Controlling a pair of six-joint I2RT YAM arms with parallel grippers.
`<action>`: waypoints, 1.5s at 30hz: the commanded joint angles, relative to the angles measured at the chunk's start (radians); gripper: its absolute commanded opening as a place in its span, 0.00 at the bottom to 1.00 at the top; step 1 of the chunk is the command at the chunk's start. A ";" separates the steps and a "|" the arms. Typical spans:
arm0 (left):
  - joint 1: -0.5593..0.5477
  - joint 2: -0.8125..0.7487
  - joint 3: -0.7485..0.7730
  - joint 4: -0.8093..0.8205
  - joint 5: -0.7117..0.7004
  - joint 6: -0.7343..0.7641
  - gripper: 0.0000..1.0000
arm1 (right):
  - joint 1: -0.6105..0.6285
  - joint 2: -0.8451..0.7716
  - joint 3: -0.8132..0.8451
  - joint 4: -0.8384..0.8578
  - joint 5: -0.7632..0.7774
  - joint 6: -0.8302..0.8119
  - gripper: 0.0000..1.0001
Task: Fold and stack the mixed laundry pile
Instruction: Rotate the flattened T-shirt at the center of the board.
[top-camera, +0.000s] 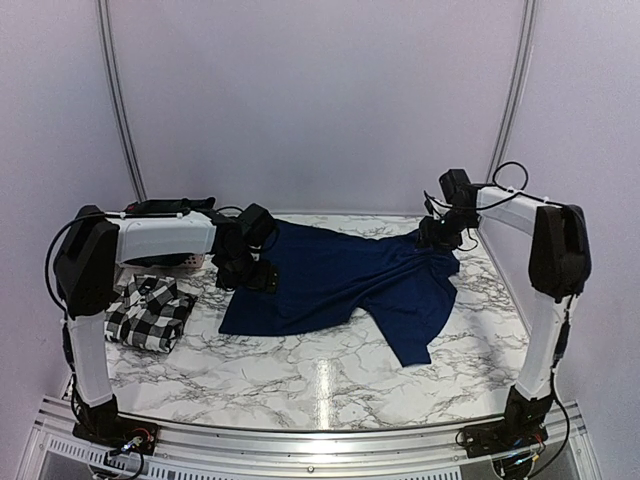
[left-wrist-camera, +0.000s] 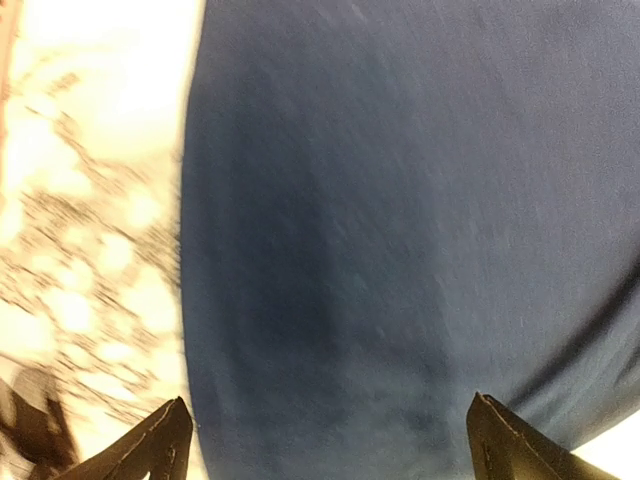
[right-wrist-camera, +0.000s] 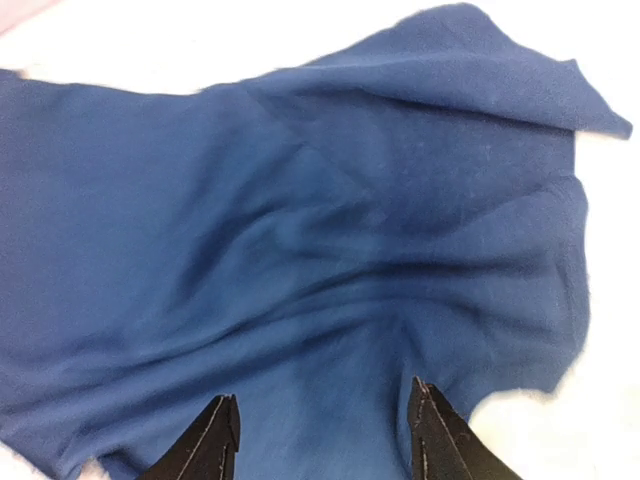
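Navy blue T-shirt (top-camera: 340, 280) spread across the far middle of the table (top-camera: 300, 385). Left gripper (top-camera: 256, 275) hangs released over its left edge; right gripper (top-camera: 440, 234) half-parted at its right end, grip unclear. Both should probably pinch edges, lifting evenly.

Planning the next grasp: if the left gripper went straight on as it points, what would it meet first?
Most likely the navy T-shirt, near its edge; the open left gripper faces it, though the gap is unclear.
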 joint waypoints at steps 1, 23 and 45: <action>0.042 -0.015 0.045 -0.027 -0.007 0.033 0.99 | 0.079 -0.200 -0.147 -0.037 -0.017 0.021 0.54; 0.028 0.005 -0.062 -0.015 0.000 0.028 0.99 | -0.102 -0.261 -0.719 0.202 -0.047 0.160 0.53; -0.011 -0.015 0.040 -0.014 0.032 0.039 0.99 | 0.093 -0.586 -0.688 0.010 -0.286 0.033 0.53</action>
